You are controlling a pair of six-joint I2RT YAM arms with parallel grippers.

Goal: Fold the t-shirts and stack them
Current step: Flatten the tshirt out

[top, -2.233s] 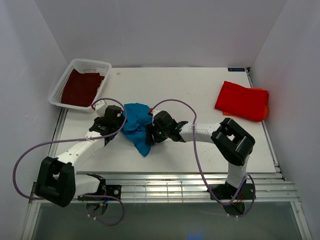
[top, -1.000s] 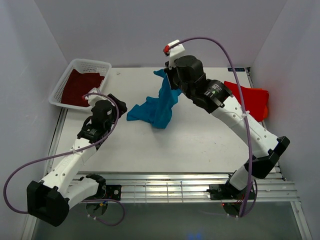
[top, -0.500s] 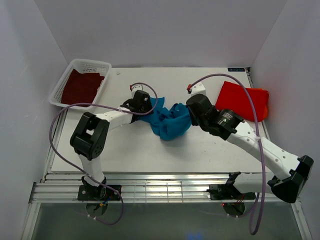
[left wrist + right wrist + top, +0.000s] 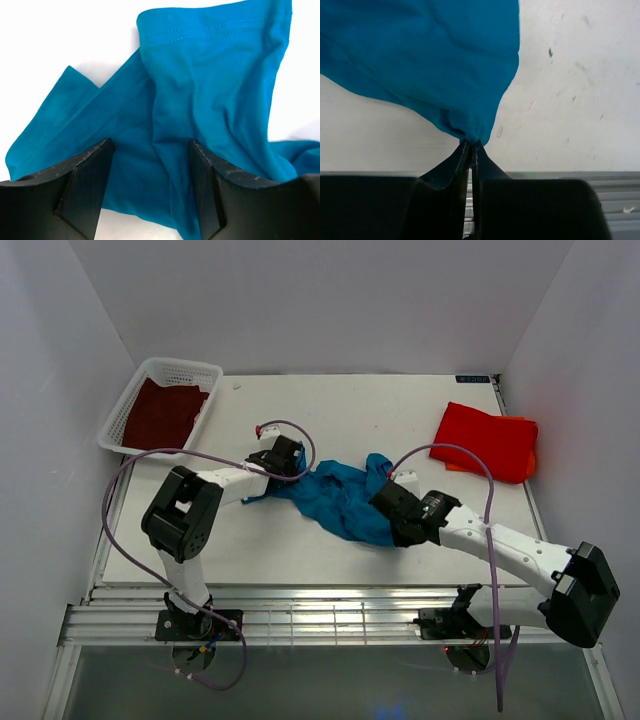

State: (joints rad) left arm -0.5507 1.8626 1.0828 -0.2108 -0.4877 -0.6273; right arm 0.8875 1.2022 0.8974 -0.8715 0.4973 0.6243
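Observation:
The teal-blue t-shirt (image 4: pixel 340 502) lies crumpled and stretched across the middle of the table. My left gripper (image 4: pixel 285 462) hovers over its left end. In the left wrist view it stands open (image 4: pixel 150 170), and teal cloth (image 4: pixel 210 75) lies under and between the fingers (image 4: pixel 90 170). My right gripper (image 4: pixel 392 512) is shut on a bunched edge of the shirt's near right end. The right wrist view shows that pinch (image 4: pixel 471 145), with the cloth (image 4: pixel 430 55) fanning away. The red-orange t-shirt (image 4: pixel 485 440) lies folded at the right. The maroon t-shirt (image 4: pixel 160 412) lies in the basket.
A white mesh basket (image 4: pixel 180 364) stands at the table's far left corner. The table's near edge and metal rails (image 4: pixel 600 210) run just on the near side of my right gripper. White walls close in the left, back and right sides.
My right arm has come down from high over the table and pulled the teal shirt toward the near edge, stretching it out. My left arm has swung in over the shirt's left end.

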